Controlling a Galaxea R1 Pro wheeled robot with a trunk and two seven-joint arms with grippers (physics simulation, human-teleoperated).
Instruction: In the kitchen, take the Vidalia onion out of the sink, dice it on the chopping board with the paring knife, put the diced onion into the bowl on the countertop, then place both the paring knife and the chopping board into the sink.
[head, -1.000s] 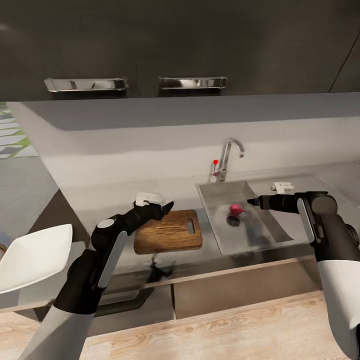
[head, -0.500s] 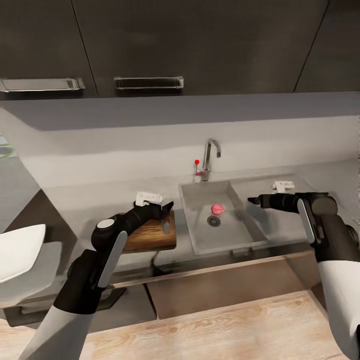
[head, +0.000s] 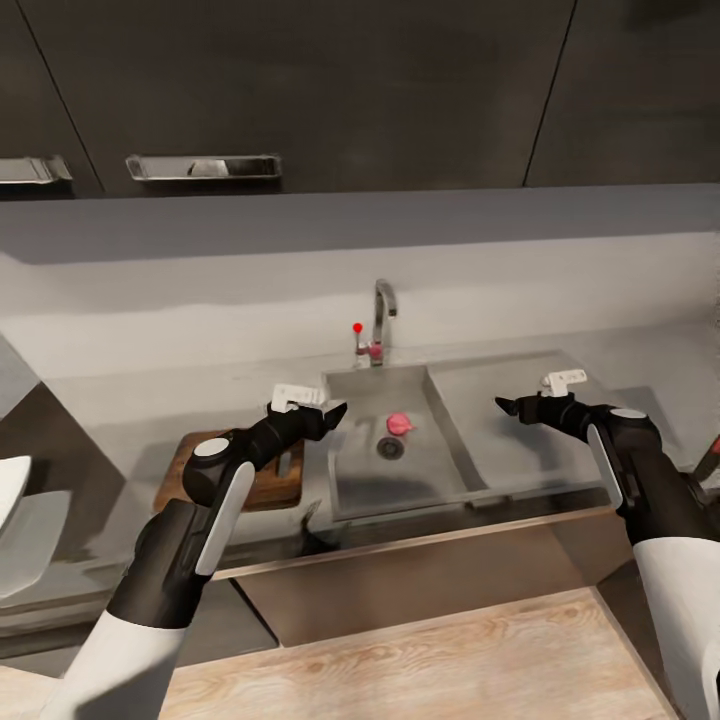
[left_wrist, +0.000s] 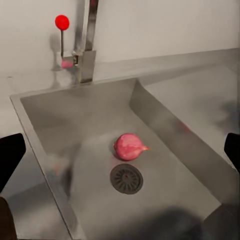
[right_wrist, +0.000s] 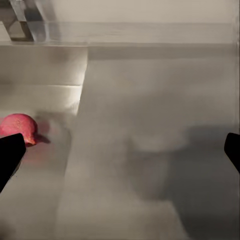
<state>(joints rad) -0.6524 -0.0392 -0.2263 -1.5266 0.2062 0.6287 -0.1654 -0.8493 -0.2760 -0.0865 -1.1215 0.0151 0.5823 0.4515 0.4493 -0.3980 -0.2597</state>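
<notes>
Bowl: white, cut by the picture edge in the head view, well off to the outer side of the left gripper; shape hard to make out.
Chopping board: brown, on the countertop, just below and behind the left gripper, largely covered by the left arm.
Left gripper: empty, fingers spread wide in the left wrist view; raised near the sink's edge on the board side.
Sink: steel basin between the two grippers, tap at the back.
Vidalia onion: pinkish-red, on the basin floor beside the drain; ahead of and below the left gripper, well apart from both.
Right gripper: empty, fingers spread wide; above the drainboard, onion off to its inner side.
Progress: nothing done as yet; onion not yet grasped; dicing, bowl transfer, and placing knife and board in the sink all left.
Paring knife: not made out.
</notes>
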